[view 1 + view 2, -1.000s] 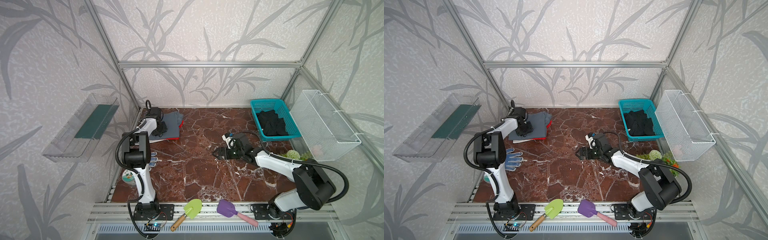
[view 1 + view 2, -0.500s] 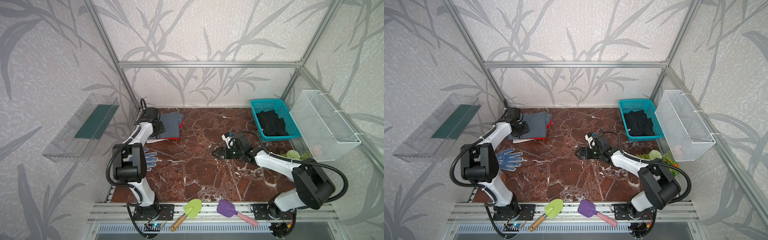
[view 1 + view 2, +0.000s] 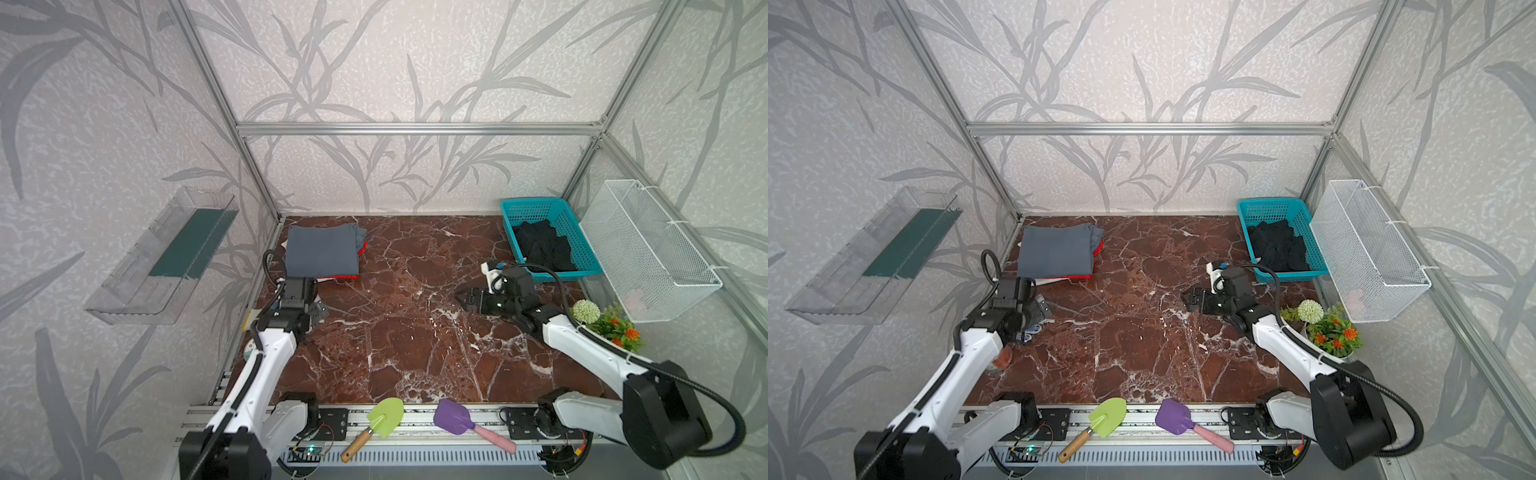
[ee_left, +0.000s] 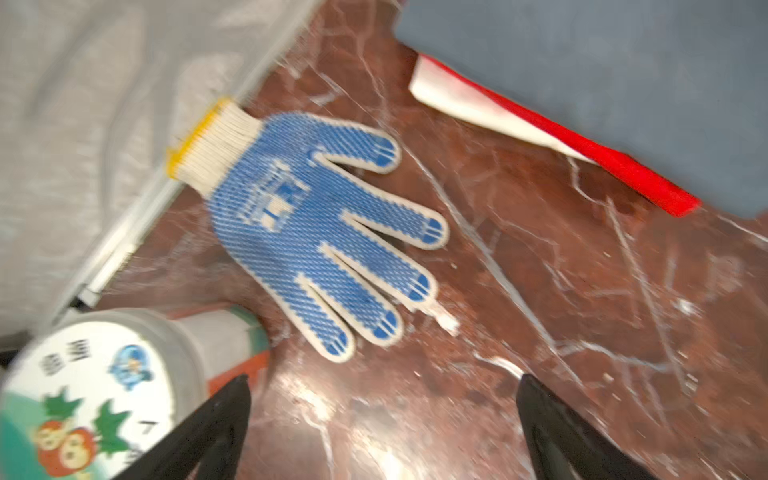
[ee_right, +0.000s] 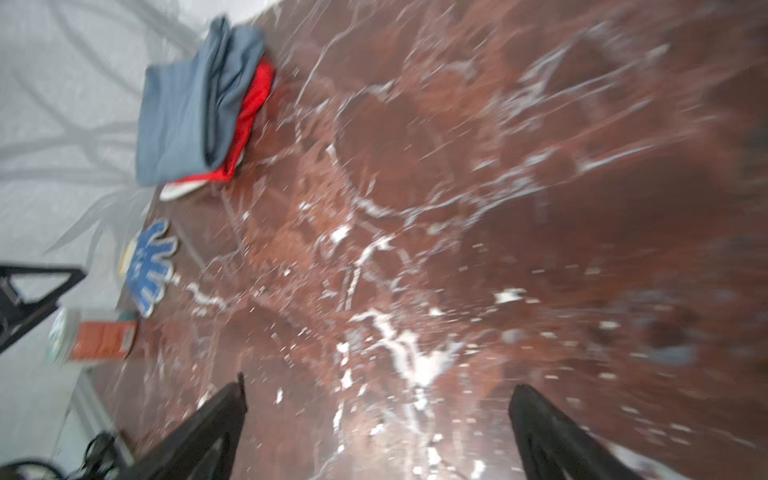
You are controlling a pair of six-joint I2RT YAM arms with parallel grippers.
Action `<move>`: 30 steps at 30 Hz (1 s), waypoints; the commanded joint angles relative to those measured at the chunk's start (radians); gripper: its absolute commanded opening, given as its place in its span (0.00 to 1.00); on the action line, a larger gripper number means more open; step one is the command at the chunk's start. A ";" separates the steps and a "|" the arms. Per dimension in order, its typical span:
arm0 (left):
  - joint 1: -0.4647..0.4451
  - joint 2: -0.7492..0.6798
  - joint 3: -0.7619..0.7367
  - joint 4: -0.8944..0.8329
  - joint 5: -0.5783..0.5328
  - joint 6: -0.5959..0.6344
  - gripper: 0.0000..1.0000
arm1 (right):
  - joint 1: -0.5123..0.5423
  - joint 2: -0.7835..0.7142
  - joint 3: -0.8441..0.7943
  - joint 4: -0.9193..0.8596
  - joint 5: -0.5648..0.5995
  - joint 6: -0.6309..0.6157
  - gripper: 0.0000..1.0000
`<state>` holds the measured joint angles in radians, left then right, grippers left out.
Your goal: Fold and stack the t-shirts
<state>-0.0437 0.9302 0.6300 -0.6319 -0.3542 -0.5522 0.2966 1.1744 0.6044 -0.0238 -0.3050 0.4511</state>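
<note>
Left hand (image 3: 316, 309) and right hand (image 3: 462, 297) are hovering, opened wide, over the marble tabletop (image 3: 415, 340). The grey-blue t-shirt (image 3: 322, 253) is lying on the red t-shirt (image 3: 362, 247) just beyond the left hand, and the black t-shirt (image 3: 542, 249) in a basket (image 3: 532, 203) near the right.

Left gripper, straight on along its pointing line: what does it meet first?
The left gripper would likely meet bare table first, just beside the glove. Depth is unclear, so it might clip the glove's fingertips.

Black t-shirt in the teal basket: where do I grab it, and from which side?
Pinch a raised fold near the middle of the crumpled black cloth t-shirt, coming straight down from above. The teal plastic lattice basket walls it in all round, blocking any sideways approach. The open right hand looks nearer.
</note>
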 commanded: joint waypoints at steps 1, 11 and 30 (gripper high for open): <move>-0.028 -0.095 -0.113 0.215 -0.254 0.052 0.99 | -0.080 -0.135 -0.058 -0.046 0.157 -0.115 0.99; -0.021 0.143 -0.296 0.948 -0.221 0.381 0.99 | -0.093 -0.354 -0.450 0.476 0.560 -0.449 0.99; 0.049 0.584 -0.218 1.414 0.127 0.471 0.99 | -0.205 0.400 -0.228 0.986 0.349 -0.480 0.99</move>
<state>0.0051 1.5257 0.4042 0.7406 -0.2523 -0.1074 0.0959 1.5558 0.3717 0.9070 0.0521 -0.0338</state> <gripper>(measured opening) 0.991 0.993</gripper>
